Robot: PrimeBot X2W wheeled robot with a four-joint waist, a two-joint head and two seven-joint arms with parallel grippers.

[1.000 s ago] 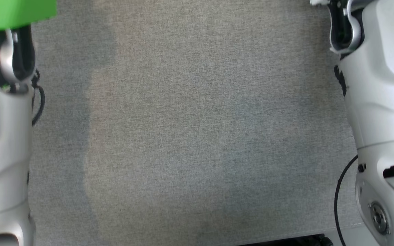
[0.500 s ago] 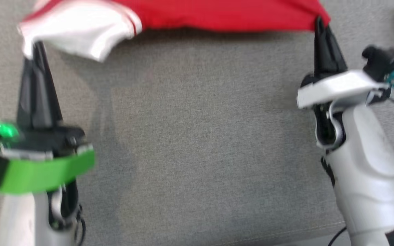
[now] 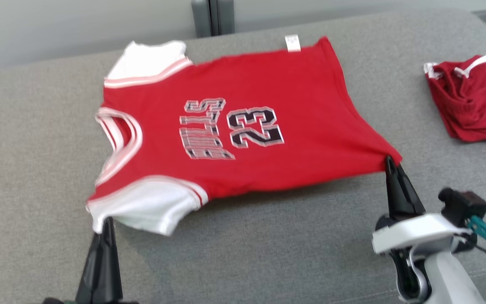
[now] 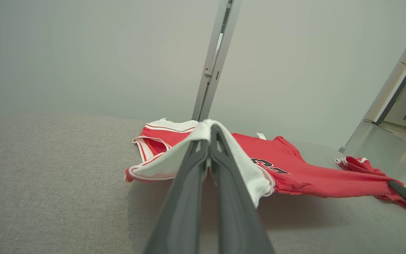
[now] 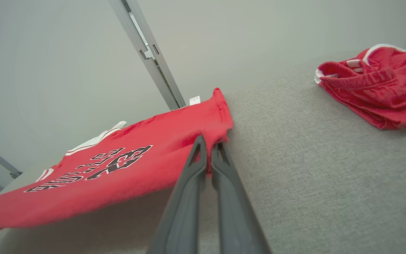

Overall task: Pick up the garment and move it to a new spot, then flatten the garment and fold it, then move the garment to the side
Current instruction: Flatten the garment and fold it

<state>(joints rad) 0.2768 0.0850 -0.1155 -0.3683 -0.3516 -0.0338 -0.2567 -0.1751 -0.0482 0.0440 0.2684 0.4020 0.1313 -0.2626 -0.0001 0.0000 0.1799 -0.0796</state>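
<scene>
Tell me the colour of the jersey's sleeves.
White sleeves, red-striped trim, on the jersey; clearest in the head view.

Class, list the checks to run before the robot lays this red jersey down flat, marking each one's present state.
1. Left gripper shut on the white sleeve: ok.
2. Right gripper shut on a hem corner of the jersey: ok.
3. Jersey stretched between them, unbunched: ok.
4. Near edge down on the grey cushion: not ok, held lifted.
5. Other red garment apart from jersey: ok.
6. Underside layer smooth: cannot tell.
</scene>
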